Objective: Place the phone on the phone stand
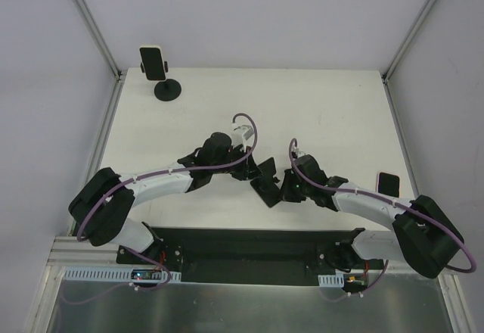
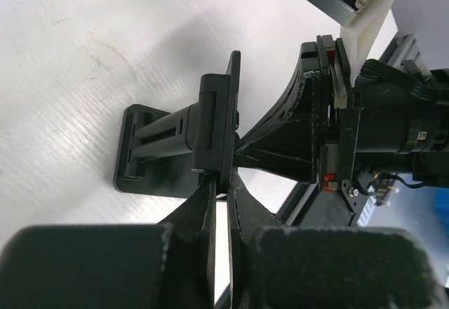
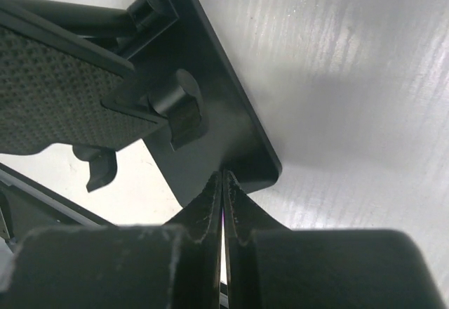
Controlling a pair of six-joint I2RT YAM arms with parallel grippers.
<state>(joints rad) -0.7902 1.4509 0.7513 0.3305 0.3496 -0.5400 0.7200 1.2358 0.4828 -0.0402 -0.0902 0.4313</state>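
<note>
The black folding phone stand (image 1: 267, 185) sits mid-table between both arms. In the left wrist view its upright plate (image 2: 220, 123) is pinched at the lower edge by my left gripper (image 2: 223, 180), which is shut on it, and the flat base (image 2: 140, 149) rests on the table. My right gripper (image 3: 223, 175) is shut, its tips pressed against the corner of the base plate (image 3: 210, 123) with nothing between them. The phone (image 1: 389, 183), dark and flat, lies on the table at the right, beside the right arm and apart from both grippers.
A second, white-rimmed phone (image 1: 152, 60) stands on a round-based holder (image 1: 167, 91) at the far left corner. Frame posts (image 1: 91, 23) and white walls close in the table. The right arm's gripper body (image 2: 365, 112) fills the right side of the left wrist view.
</note>
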